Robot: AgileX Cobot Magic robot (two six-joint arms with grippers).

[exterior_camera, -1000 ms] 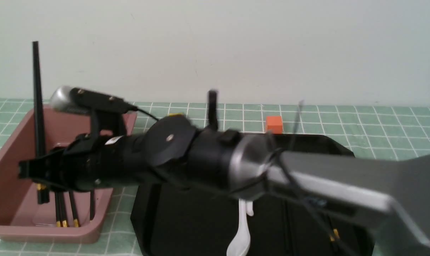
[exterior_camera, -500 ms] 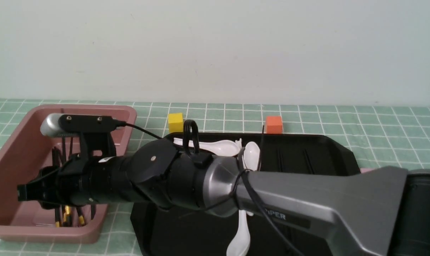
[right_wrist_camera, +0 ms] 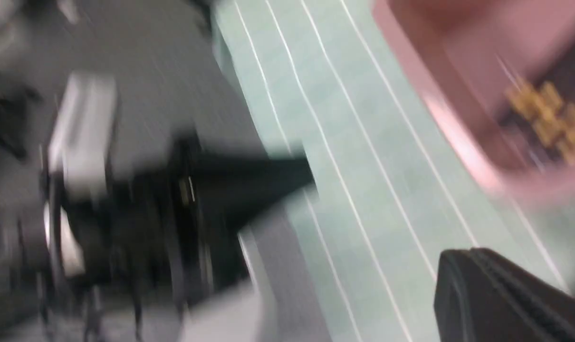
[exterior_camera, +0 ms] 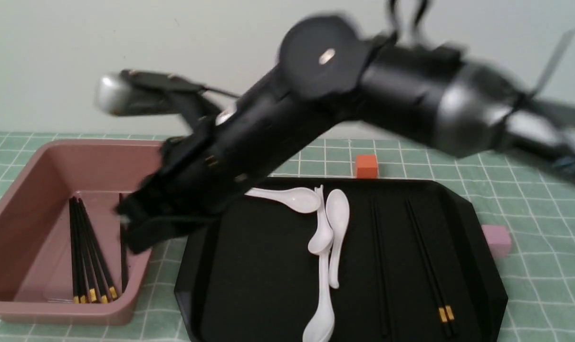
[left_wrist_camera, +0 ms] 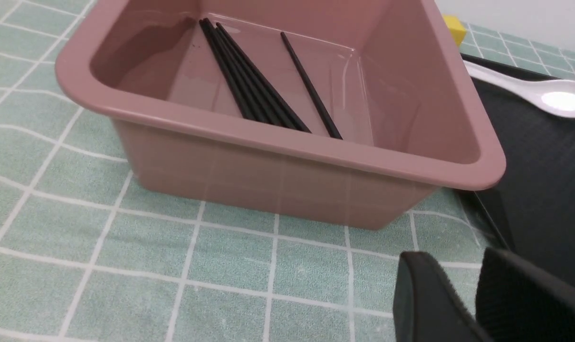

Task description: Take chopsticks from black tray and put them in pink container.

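The pink container (exterior_camera: 54, 311) stands at the left with several black chopsticks (exterior_camera: 85, 251) lying flat in it, gold bands toward me. Four more chopsticks (exterior_camera: 427, 261) lie on the right side of the black tray (exterior_camera: 259, 266). My right gripper (exterior_camera: 130, 237), blurred, hangs shut and empty over the container's right rim. In the right wrist view its jaws (right_wrist_camera: 463, 256) are pressed together above the mat beside the container (right_wrist_camera: 458, 142). The left gripper (left_wrist_camera: 458, 266) is open and empty, low over the mat in front of the container (left_wrist_camera: 278, 137) and its chopsticks (left_wrist_camera: 249, 80).
Four white spoons (exterior_camera: 332, 223) lie in the tray's middle. An orange cube (exterior_camera: 366, 166) sits behind the tray and a pale pink cube (exterior_camera: 496, 240) at its right edge. A yellow cube (left_wrist_camera: 454, 28) shows behind the container. My right arm crosses high over the tray.
The right arm has lifted out of the pink container and swung up and to the right. The chopstick it held upright now lies in the container, and its jaws have shut.
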